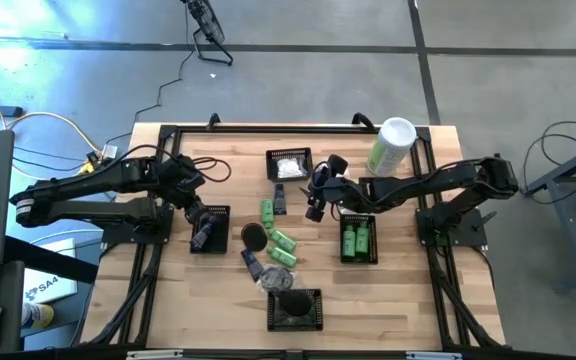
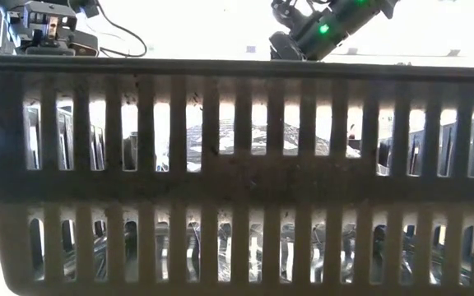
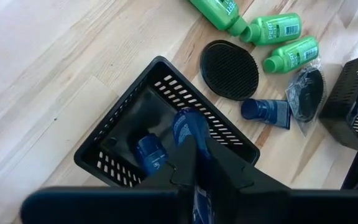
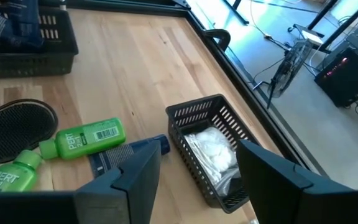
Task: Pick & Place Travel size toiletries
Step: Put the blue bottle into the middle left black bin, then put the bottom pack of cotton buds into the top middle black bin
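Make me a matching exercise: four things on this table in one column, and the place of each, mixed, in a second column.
1 white crinkly packets
2 two bright green bottles lying side by side
3 black round ribbed disc
4 tall pale-green canister with white lid

a bare wooden table, middle
b right black mesh basket
c table's far right corner
d far black mesh basket

Pairs: 1-d, 2-b, 3-a, 4-c

Bright green bottles (image 3: 277,28) with white lettering lie on the pale, streaked wood table (image 3: 55,68). A dark blue tube (image 3: 266,112) rests at 6 o'clock of a black ridged disc (image 3: 230,70). Black slotted baskets — one (image 3: 129,130) holding blue tubes (image 3: 151,154), another (image 4: 207,146) white crinkly packets (image 4: 213,149). A pale-green canister (image 1: 392,146) wears a white lid.
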### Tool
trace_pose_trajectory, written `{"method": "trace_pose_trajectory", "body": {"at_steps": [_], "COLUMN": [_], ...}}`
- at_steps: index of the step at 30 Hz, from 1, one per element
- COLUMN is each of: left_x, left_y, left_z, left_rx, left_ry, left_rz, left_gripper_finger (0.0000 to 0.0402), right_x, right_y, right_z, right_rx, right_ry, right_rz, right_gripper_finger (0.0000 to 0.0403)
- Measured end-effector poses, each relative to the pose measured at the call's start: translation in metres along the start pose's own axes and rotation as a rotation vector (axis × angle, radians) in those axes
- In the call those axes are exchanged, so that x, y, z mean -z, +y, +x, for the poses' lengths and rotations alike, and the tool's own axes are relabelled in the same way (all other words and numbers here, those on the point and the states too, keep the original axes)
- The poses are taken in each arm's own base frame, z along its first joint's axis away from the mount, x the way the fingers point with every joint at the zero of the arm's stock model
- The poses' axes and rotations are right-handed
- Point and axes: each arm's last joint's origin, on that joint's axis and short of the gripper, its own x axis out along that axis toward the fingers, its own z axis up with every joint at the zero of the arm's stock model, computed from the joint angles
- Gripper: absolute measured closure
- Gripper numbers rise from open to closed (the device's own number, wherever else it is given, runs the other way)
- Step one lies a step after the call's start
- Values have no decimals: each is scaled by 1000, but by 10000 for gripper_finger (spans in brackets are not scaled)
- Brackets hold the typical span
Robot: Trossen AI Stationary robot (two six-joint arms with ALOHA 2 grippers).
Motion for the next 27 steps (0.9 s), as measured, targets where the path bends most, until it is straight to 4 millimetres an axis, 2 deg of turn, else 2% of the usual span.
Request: {"method": "trace_pose_trajectory", "body": {"at_steps": [8, 12, 17, 22, 27], "left_x": [0, 0, -3, -14, -31], "left_y": [1, 1, -1, -8, -19], "left_z": [0, 0, 0, -1, -7], "left_rx": [-28, -33, -14, 68, 135], "left_ry": [-13, -15, -41, -150, -352], "left_rz": [0, 4, 15, 138, 267], "left_gripper_finger": [325, 315, 347, 396, 387], "right_x": [0, 0, 0, 0, 3], "right_y": [0, 0, 0, 0, -1], "right_z": [0, 0, 0, 0, 0], "right_rx": [0, 0, 0, 0, 31], "right_ry": [0, 0, 0, 3, 27], "right_rz": [-1, -1, -9, -11, -26], "right_gripper_finger": [199, 199, 199, 199, 199]}}
